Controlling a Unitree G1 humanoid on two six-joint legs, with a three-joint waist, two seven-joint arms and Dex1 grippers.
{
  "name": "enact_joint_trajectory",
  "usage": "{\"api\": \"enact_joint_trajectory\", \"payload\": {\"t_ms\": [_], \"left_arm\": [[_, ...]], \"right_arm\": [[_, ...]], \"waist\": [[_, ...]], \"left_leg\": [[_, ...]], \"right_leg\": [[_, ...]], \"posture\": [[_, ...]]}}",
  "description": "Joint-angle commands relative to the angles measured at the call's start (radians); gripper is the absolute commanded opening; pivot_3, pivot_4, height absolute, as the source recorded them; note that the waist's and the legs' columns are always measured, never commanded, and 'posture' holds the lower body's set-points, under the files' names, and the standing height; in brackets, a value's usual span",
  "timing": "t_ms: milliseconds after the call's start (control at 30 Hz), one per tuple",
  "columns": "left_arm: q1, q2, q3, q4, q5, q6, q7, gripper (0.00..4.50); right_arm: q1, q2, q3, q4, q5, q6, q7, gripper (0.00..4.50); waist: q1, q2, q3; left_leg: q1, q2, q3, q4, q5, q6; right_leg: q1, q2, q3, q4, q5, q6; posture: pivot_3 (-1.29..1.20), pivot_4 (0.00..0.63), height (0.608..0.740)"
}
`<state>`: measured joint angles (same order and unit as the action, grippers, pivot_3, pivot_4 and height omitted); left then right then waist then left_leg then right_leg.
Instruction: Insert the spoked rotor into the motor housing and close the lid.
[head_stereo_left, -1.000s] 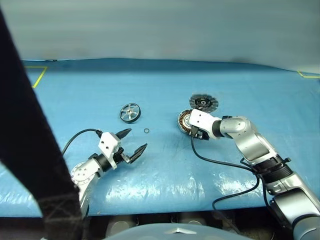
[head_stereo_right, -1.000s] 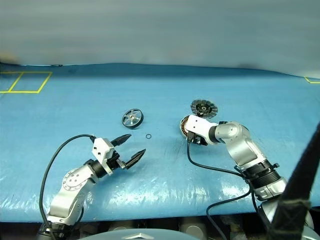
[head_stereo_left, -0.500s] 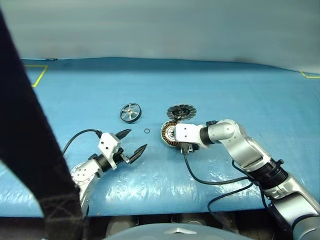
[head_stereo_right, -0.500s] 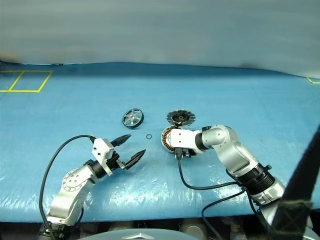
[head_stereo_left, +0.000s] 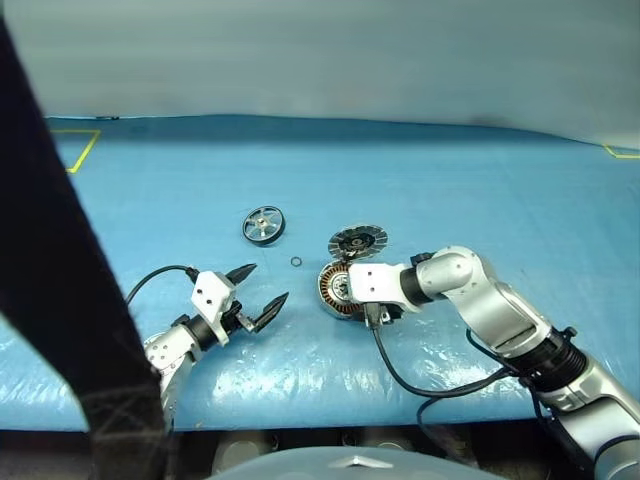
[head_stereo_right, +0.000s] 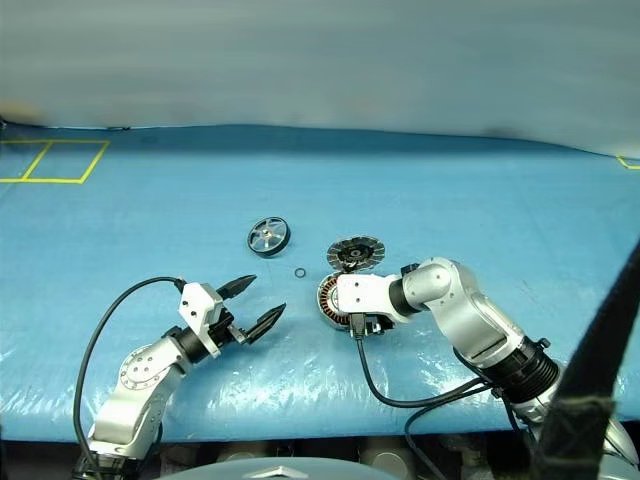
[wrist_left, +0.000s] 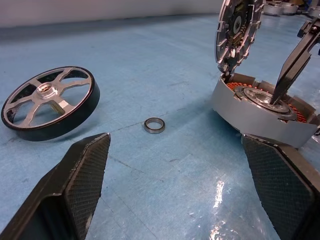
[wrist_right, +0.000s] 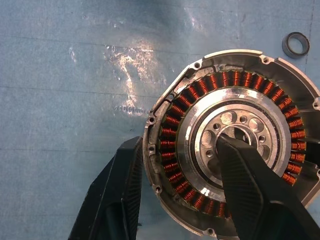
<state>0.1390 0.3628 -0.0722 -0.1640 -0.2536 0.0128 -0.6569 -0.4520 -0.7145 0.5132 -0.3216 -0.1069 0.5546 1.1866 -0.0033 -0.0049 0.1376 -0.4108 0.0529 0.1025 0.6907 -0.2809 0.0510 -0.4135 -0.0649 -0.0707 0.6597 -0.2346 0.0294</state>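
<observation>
Step in hand, by judgement: positioning the motor housing, with rotor insertion not yet begun.

Starting at the left: left gripper (head_stereo_left: 264, 283), jaws spread wide and holding nothing, hovering low over the blue plastic sheet (head_stereo_left: 150, 180), at about eight o'clock from the housing. Black fingers with finely cross-hatched pads (wrist_left: 90, 170), good for grip on metal.

Further on, at ten o'clock from the housing and well apart from it: the spoked rotor (head_stereo_left: 262, 224), lying flat. Dark smooth rim, polished silver spokes, raised central hub. Rigid and probably slippery to pinch.

Between rotor and housing, also near ten o'clock: a small metal bearing ring (head_stereo_left: 296, 262), lying loose and touching nothing.

Then the motor housing (head_stereo_left: 337, 290), a shallow pale metal dish with a notched rim, a ring of copper-brown windings and a shiny drilled hub. Pinched by the right gripper (wrist_right: 177, 195), jaws half closed across the wall: one finger outside the rim, the other down in the hub.

At twelve to one o'clock from the housing: the lid (wrist_left: 237, 30), grey and radially ribbed with a dark centre, standing tilted on edge and seemingly leaning on the housing rim.

Next move, as judged: letting go of the housing once flat, then gripping the rotor by its rim and lowering it centred over the hub. Calls for care with the leaning lid.
</observation>
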Motion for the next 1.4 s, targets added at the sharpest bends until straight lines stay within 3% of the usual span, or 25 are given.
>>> {"api": "enact_joint_trajectory", "payload": {"t_ms": [33, 200, 233, 300, 600, 867, 1000, 1133, 1233, 1400], "left_arm": [[-0.012, 0.004, 0.005, -0.014, -0.001, -0.024, -0.01, 4.5], [-0.025, 0.001, -0.004, -0.009, 0.001, -0.02, -0.018, 4.5], [-0.027, 0.001, -0.005, -0.009, 0.001, -0.019, -0.019, 4.5], [-0.029, 0.0, -0.006, -0.009, 0.002, -0.016, -0.021, 4.5], [-0.022, 0.0, -0.007, -0.025, 0.006, -0.007, -0.019, 4.5], [-0.017, 0.01, -0.013, -0.039, 0.003, 0.005, -0.031, 4.5], [-0.018, 0.016, -0.011, -0.047, 0.0, 0.006, -0.035, 4.5], [-0.03, 0.018, -0.015, -0.059, -0.015, 0.008, -0.05, 4.5], [-0.051, -0.014, -0.005, -0.045, 0.016, -0.017, 0.008, 4.5], [-0.112, -0.063, -0.013, 0.032, 0.09, -0.058, 0.09, 4.5]], "right_arm": [[0.017, -0.019, 0.022, -0.029, 0.008, 0.028, 0.023, 2.01], [0.021, -0.012, 0.015, -0.009, 0.004, -0.057, 0.01, 2.01], [0.024, -0.008, 0.009, -0.01, 0.011, -0.053, 0.008, 2.66], [0.03, -0.001, -0.003, -0.022, 0.024, -0.019, 0.002, 3.2], [0.084, 0.018, -0.138, -0.144, 0.211, 0.086, -0.012, 3.2], [0.15, 0.049, -0.244, -0.211, 0.31, 0.134, -0.131, 3.2], [0.24, 0.066, -0.352, -0.28, 0.438, 0.171, -0.157, 3.2], [0.394, 0.196, -0.506, -0.291, 0.531, 0.084, -0.276, 3.2], [0.503, 0.309, -0.542, -0.271, 0.483, -0.022, -0.423, 3.2], [0.604, 0.425, -0.473, -0.251, 0.334, -0.172, -0.616, 3.2]], "waist": [[0.001, 0.0, 0.0], [0.0, 0.0, 0.0], [-0.001, 0.0, 0.0], [-0.001, 0.0, 0.0], [-0.001, 0.0, 0.0], [-0.004, 0.0, 0.001], [0.001, 0.0, 0.001], [0.005, 0.0, 0.001], [0.007, 0.0, 0.001], [0.008, 0.0, 0.0]], "left_leg": [[0.0, 0.0, 0.0, 0.0, 0.0, 0.0], [0.0, 0.0, 0.0, 0.0, 0.0, 0.0], [0.0, 0.0, 0.0, 0.0, 0.0, 0.0], [0.0, 0.0, 0.0, 0.0, 0.0, 0.0], [0.0, 0.0, 0.0, 0.0, 0.0, 0.0], [0.0, 0.0, 0.0, 0.0, -0.002, 0.003], [-0.001, -0.001, -0.001, 0.0, -0.002, 0.003], [-0.001, 0.0, -0.001, 0.0, -0.002, 0.003], [-0.001, 0.0, -0.001, 0.0, -0.002, 0.004], [0.0, -0.001, 0.0, 0.001, -0.001, 0.003]], "right_leg": [[0.0, 0.0, 0.0, 0.0, 0.0, 0.0], [0.0, -0.001, -0.001, 0.0, 0.0, 0.0], [0.0, -0.001, -0.001, 0.0, 0.0, 0.0], [0.0, 0.0, -0.001, 0.0, 0.0, 0.0], [0.0, 0.0, -0.001, 0.0, 0.0, 0.0], [0.0, -0.001, -0.001, 0.0, 0.0, 0.0], [0.0, -0.001, 0.0, 0.0, 0.0, 0.0], [0.0, 0.0, -0.001, 0.0, 0.0, 0.0], [0.0, 0.0, 0.0, 0.0, 0.0, 0.0], [0.0, 0.002, 0.002, 0.001, 0.001, 0.003]], "posture": [[0.0, 0.15, 0.74], [0.0, 0.15, 0.74], [0.0, 0.15, 0.74], [0.0, 0.15, 0.74], [0.0, 0.15, 0.74], [0.0, 0.15, 0.74], [0.0, 0.15, 0.74], [0.0, 0.15, 0.74], [0.0, 0.15, 0.74], [0.0, 0.15, 0.74]]}}
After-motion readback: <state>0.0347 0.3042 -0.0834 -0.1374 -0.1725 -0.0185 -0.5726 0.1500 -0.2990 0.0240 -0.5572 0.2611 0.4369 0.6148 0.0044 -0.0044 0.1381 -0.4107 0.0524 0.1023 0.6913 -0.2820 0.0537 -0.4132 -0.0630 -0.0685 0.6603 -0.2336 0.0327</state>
